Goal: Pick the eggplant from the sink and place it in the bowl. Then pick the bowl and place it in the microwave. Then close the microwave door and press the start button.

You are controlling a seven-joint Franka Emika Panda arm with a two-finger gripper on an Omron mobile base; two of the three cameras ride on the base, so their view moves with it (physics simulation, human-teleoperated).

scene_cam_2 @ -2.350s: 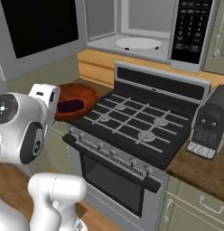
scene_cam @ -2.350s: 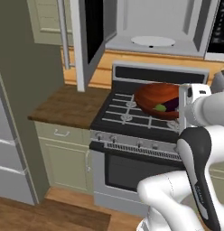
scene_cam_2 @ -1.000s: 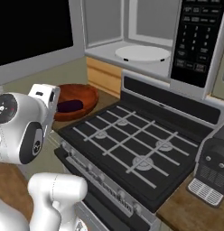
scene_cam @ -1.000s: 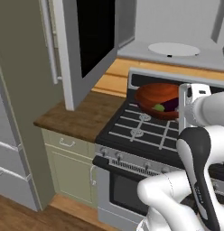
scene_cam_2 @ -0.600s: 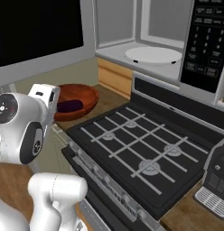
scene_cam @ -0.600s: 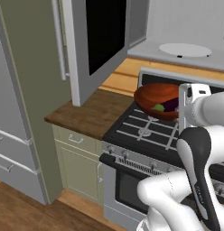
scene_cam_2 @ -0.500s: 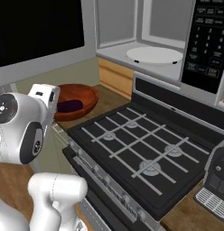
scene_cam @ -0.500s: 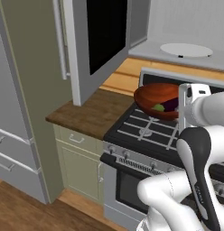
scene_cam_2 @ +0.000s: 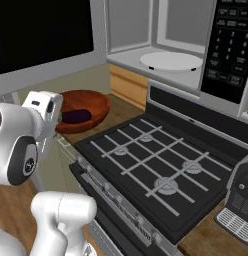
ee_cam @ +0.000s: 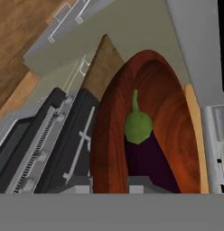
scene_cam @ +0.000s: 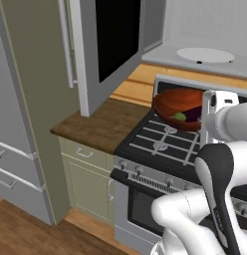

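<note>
Driven closer to open grey microwave (scene_cam_2: 161,45); hand (ee_cam: 109,184) clamped on glossy reddish-brown bowl (ee_cam: 163,113) rim, dark purple eggplant (ee_cam: 147,153) inside; cavity lies ahead, above.

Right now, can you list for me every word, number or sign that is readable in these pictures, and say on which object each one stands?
Only some digits can be read here.
Black keypad panel of the boxy grey microwave: number keys such as 1, 2, 3, 4, 5, 7; other pale button markings too small and blurred to read.
Black coffee machine beside the black gas stove: no legible label.
Glossy reddish-brown bowl, dark purple eggplant: no markings.
</note>
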